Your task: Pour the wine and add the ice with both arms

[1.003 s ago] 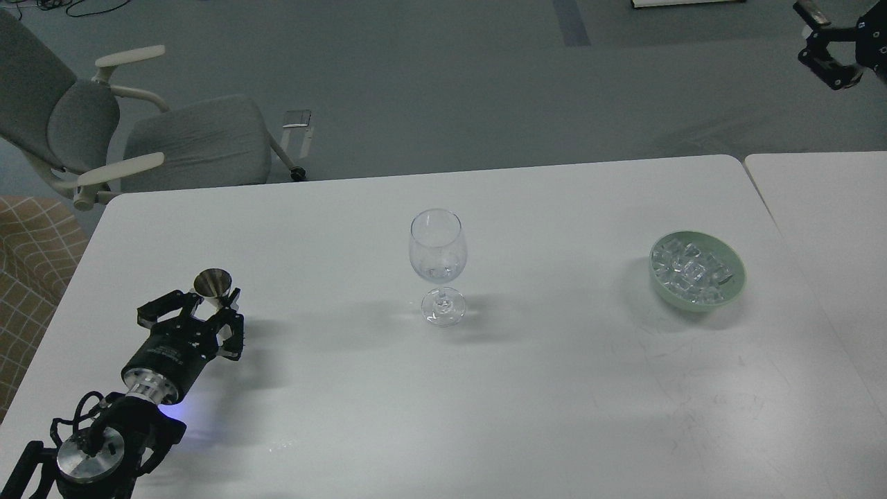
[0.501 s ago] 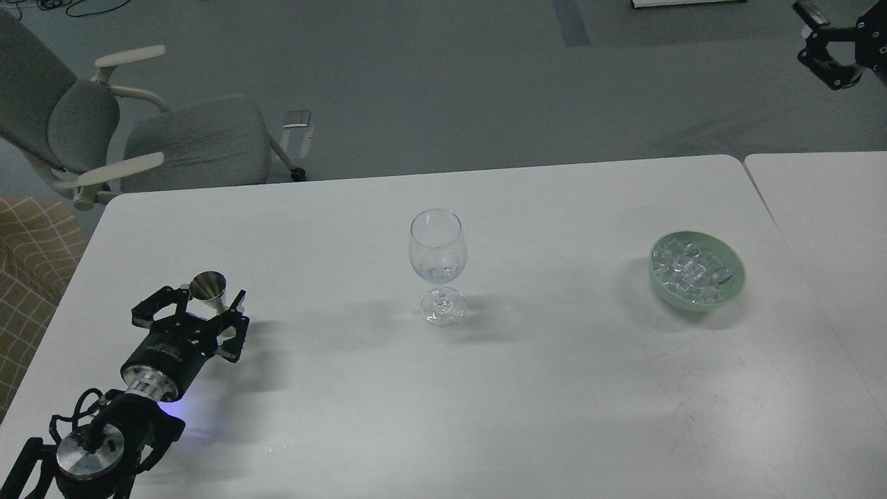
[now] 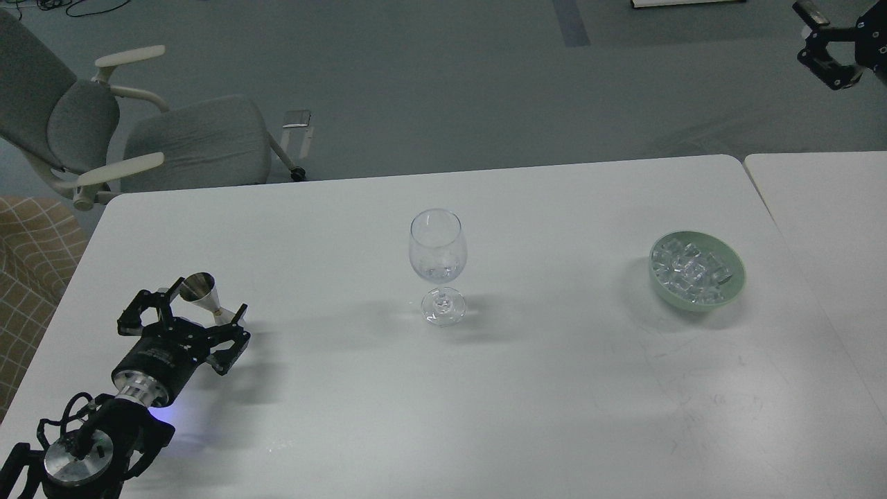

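Note:
My left gripper (image 3: 196, 306) is open at the table's front left, its two fingers spread on either side of a small metal measuring cup (image 3: 201, 292), which stands upright. A clear wine glass (image 3: 438, 267) stands upright at the table's middle, with a trace of colourless wine (image 3: 438, 272) at the bottom of its bowl. Ice cubes (image 3: 693, 269) are heaped in a pale green bowl (image 3: 736, 281) at the right. My right gripper (image 3: 824, 43) hangs open and empty at the top right, over the floor beyond the table.
A grey office chair (image 3: 138, 132) stands behind the table's far left corner. A second white table (image 3: 831, 208) adjoins on the right, with a narrow gap between. A tan checked seat (image 3: 31, 256) is at the left edge.
My left gripper has opened off the metal cup and drawn back a little toward the lower left. The cup now stands upright. The right gripper has barely moved.

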Motion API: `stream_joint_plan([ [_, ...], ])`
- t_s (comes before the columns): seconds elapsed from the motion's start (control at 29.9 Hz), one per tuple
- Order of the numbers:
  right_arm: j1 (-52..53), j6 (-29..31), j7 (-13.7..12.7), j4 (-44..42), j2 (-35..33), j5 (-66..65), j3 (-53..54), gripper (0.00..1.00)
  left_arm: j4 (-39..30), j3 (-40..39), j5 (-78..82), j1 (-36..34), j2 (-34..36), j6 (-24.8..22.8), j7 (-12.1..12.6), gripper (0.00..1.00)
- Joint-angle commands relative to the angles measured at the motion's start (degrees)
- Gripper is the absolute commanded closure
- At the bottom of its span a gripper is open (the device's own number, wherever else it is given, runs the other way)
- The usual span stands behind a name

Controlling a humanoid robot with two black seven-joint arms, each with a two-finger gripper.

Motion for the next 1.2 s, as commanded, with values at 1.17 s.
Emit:
stream_joint_plan([
  [1.17, -0.44, 0.0, 0.26, -0.35, -2.2, 0.0, 0.0, 0.0, -9.49, -16.52, 12.71, -1.12, 8.37, -16.65, -0.21, 0.02],
])
